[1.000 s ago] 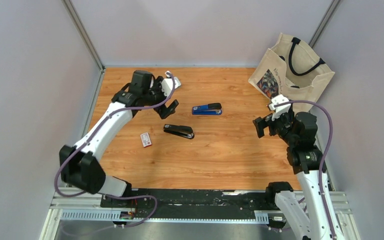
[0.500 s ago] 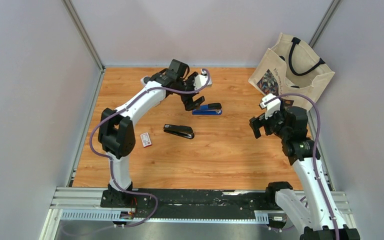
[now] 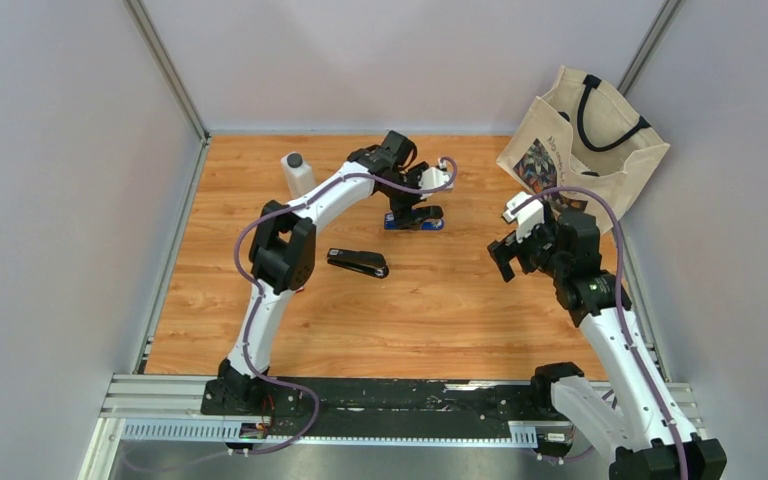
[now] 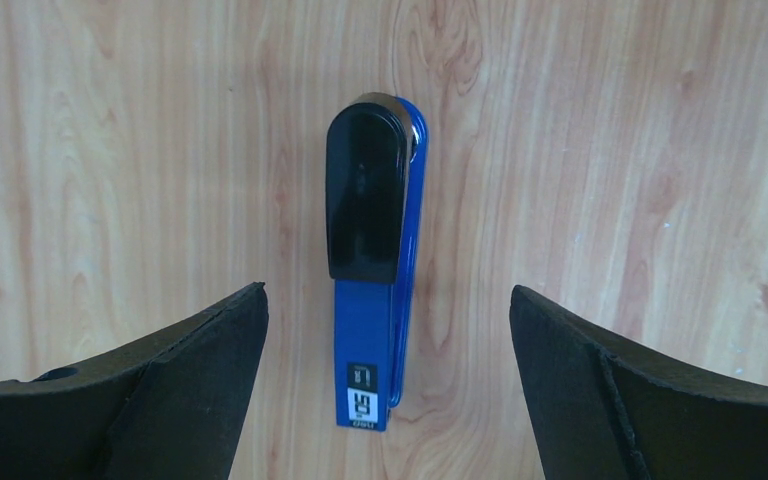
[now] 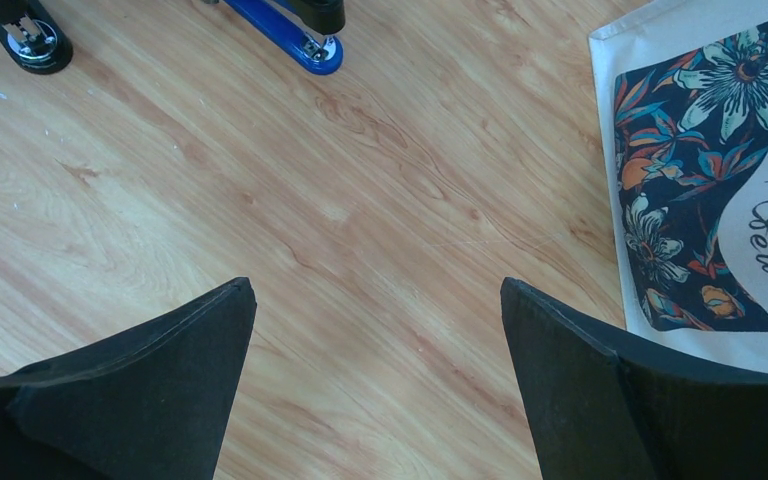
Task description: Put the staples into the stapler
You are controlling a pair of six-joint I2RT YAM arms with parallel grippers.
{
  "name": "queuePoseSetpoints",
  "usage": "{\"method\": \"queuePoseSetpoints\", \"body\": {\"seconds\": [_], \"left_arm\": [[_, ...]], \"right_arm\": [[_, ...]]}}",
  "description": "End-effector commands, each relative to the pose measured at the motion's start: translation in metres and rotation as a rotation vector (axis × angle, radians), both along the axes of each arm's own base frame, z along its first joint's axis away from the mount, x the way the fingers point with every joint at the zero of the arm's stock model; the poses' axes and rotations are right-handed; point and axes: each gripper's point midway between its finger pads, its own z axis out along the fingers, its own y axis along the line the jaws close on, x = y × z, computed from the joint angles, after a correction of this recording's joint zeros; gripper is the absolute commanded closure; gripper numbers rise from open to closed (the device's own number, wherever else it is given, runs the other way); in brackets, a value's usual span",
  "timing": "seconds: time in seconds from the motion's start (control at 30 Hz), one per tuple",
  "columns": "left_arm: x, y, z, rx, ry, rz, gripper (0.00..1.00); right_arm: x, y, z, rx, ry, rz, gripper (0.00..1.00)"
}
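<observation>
White bottle (image 3: 298,172) sits back-left, with the black stapler (image 3: 357,262) lying flat mid-table. Left gripper (image 3: 418,214) hangs tilted over the blue stapler (image 4: 370,340), jaws spread wide either side of it, no contact. Right gripper (image 5: 378,290) is likewise spread wide, holding nothing, above bare wood near the tote bag (image 3: 580,140).

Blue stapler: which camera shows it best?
Left wrist: the blue stapler lies whole and centred between the left gripper's open jaws. The top view has it mostly hidden under that gripper; the right wrist catches only one end at its top edge.
</observation>
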Motion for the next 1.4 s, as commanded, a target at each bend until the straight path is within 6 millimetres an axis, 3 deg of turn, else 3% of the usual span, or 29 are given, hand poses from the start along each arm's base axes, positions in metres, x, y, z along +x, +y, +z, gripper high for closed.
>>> {"method": "queuePoseSetpoints", "body": {"seconds": [0.0,0.1,0.4,0.8,1.03,1.13,1.2,1.37], "left_arm": [[0.002,-0.011,-0.005,0.023,-0.028,-0.044,0.03],[0.005,-0.014,-0.014,0.044,-0.038,-0.047,0.07],[0.005,-0.012,-0.023,0.082,-0.022,-0.046,0.39],[-0.004,-0.008,-0.038,0.164,-0.028,-0.079,0.44],[-0.003,-0.009,-0.04,0.183,-0.04,-0.072,0.67],[-0.001,-0.011,-0.036,0.169,-0.039,-0.054,0.91],[-0.003,-0.013,-0.031,0.15,-0.03,-0.046,1.0],[-0.012,-0.02,0.009,0.072,-0.025,-0.033,1.0]], "right_arm": [[0.004,0.001,-0.002,-0.053,-0.017,0.014,0.0],[0.004,0.004,-0.005,-0.066,-0.009,0.025,0.0],[0.006,0.009,-0.011,-0.113,-0.003,0.03,0.0],[0.006,0.008,-0.008,-0.111,-0.011,0.019,0.0],[0.005,0.008,-0.008,-0.111,-0.011,0.022,0.0],[0.006,0.009,-0.009,-0.113,-0.01,0.026,0.0],[0.006,0.01,-0.008,-0.111,-0.011,0.027,0.0],[0.006,0.009,-0.001,-0.1,-0.026,0.011,0.0]]}}
